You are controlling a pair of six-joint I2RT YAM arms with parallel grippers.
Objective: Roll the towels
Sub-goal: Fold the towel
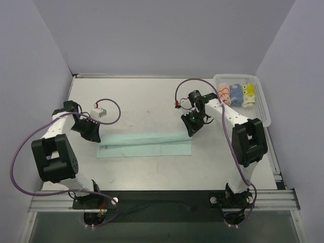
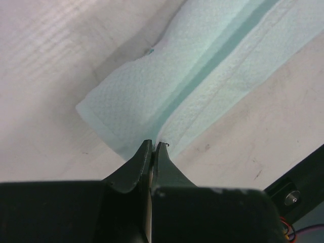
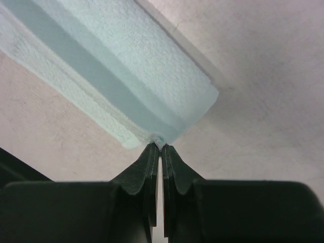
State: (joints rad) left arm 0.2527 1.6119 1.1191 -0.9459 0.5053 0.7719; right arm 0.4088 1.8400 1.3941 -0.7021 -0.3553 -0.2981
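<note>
Mint-green towel (image 1: 144,145), being folded into a long strip, is found flat on the bench (image 1: 147,101) left of the basket (image 1: 255,117), its ends pinched by the left tool (image 2: 154,146) and right tool (image 3: 160,147); folding is still under way, rolling from one end required.

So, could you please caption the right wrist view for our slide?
Right gripper shut on the end of the partly folded mint-green towel on the table.
</note>
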